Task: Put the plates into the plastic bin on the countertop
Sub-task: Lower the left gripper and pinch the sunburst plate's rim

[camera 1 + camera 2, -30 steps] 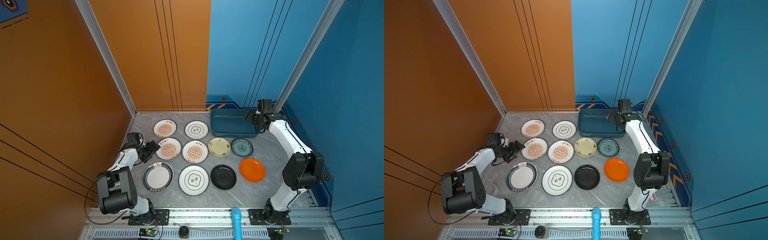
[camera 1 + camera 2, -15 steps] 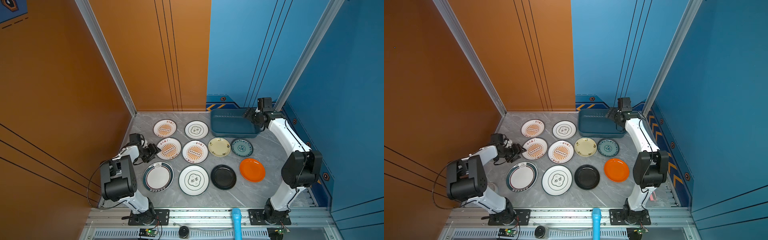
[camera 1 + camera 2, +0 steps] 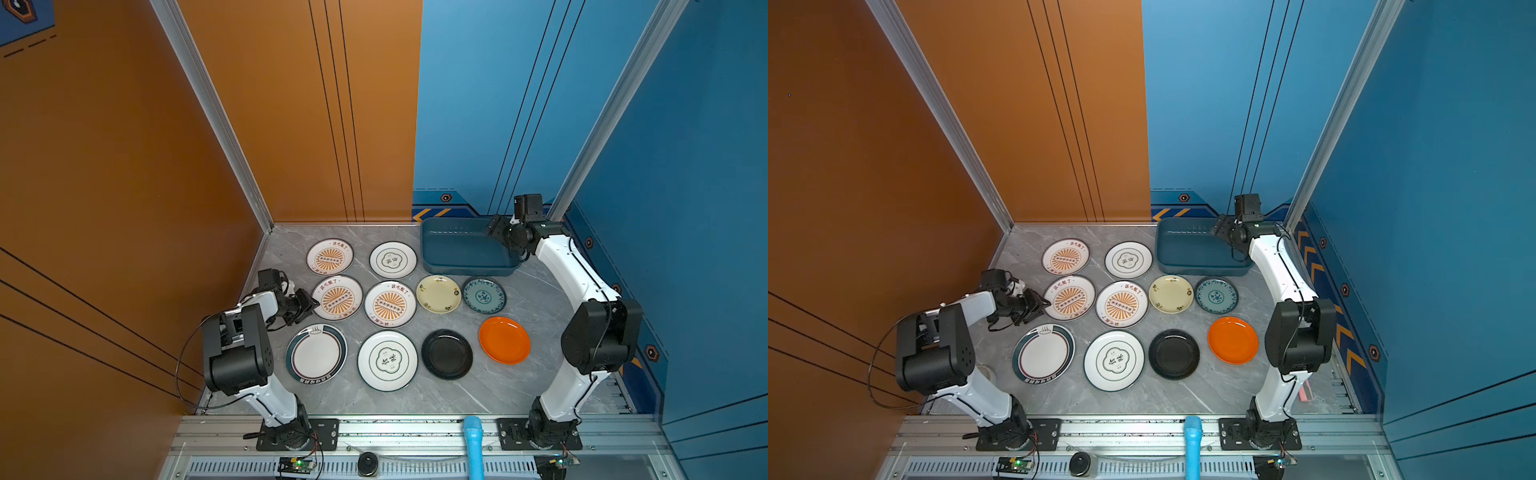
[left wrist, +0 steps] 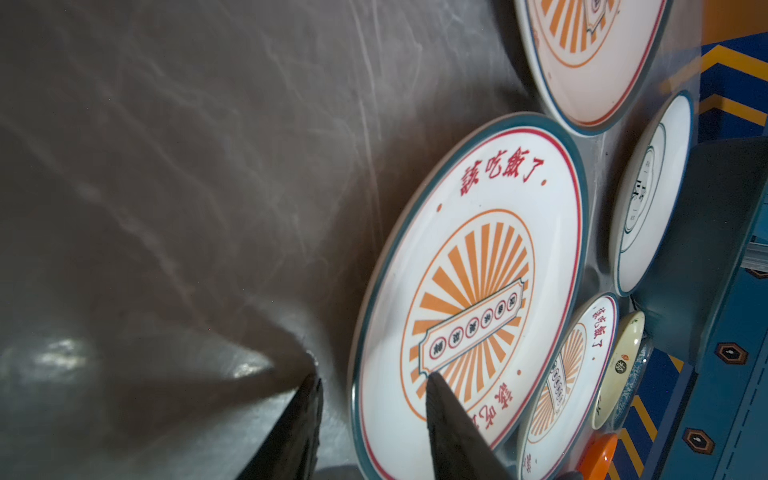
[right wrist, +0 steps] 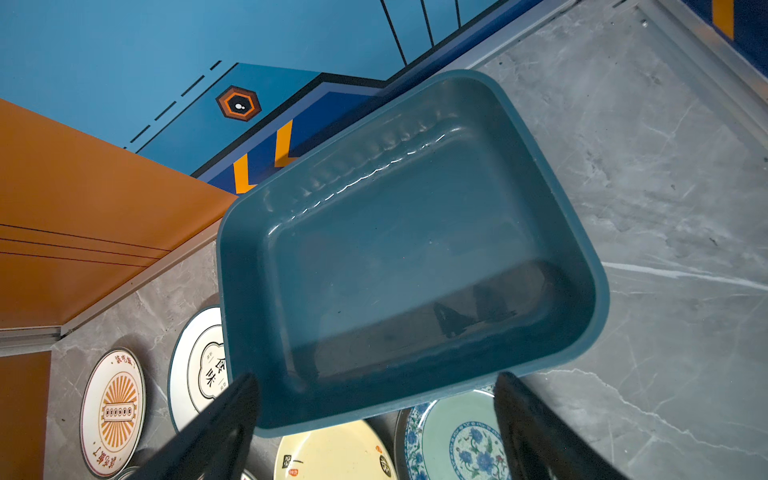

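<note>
The left claw (image 4: pixel 372 376) stood partly open, low over the tabletop (image 4: pixel 166 166), straddling the rim of a sunburst plate (image 4: pixel 478 270). One finger (image 4: pixel 299 424) lay outside the rim above the grey marble, and the other finger (image 4: pixel 453 424) reached over the plate's white face. A strip of tabletop showed between the outer finger and the rim, so the plate was not clamped. Whether the inner finger touched the plate could not be told.

In both top views this claw (image 3: pixel 308 303) (image 3: pixel 1040 305) was only a dark shape meeting the left edge of that plate (image 3: pixel 336 297), the leftmost in the middle row. The gap was too small to read there.

The right claw (image 5: pixel 376 377) was spread wide and held nothing. Its wrist view looked between the fingers into the plastic bin (image 5: pixel 224 291), where their shadow fell on the bin floor. The cream plate (image 5: pixel 332 453) and the teal-patterned plate (image 5: pixel 457 440) lay just beside the bin's wall. In the top views this claw (image 3: pixel 496 232) hovered above the bin's far right corner, and the bin (image 3: pixel 465 270) sat at the back right of the tabletop.

All ten plates lay flat on the tabletop, outside the bin. The dark-rimmed plate (image 3: pixel 316 358) and the black plate (image 3: pixel 446 354) in the front row showed whole only in the top views.
</note>
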### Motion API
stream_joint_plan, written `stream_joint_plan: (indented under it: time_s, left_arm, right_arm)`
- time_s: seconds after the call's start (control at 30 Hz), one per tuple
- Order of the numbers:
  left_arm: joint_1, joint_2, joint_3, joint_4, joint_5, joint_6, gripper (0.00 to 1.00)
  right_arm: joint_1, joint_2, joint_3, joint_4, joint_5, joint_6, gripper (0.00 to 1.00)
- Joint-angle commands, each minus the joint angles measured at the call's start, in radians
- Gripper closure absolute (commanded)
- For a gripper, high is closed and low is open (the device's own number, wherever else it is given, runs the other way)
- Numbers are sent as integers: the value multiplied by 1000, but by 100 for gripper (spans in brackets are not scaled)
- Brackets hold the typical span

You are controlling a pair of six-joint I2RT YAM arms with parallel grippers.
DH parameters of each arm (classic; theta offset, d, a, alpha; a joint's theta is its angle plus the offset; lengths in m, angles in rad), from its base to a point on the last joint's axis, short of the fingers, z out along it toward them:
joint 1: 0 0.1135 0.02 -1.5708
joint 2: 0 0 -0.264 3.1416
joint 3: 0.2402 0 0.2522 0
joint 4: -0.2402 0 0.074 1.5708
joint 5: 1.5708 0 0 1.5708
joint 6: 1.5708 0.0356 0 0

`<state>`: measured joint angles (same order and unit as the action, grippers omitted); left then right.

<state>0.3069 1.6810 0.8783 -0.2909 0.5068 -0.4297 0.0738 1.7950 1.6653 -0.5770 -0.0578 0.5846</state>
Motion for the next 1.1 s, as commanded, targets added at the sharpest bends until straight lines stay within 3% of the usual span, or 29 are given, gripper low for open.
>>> stream_joint_plan:
  time_s: [0.0,0.23,0.87,1.07]
  left_arm:
    - [7,26,-21,34,33,8,58]
    - [8,58,-24,61,34,0,63]
    - [20,77,-37,67,35,2,93]
    - [23,77,-27,42,48,21,96]
  right_arm:
    - [9,16,42,-43,-17,-5,10]
    - [8,21,65,-61,-21,-16,10]
    - [9,32,75,-67,-34,-17,10]
    - [9,28,67,-68,-34,-16,10]
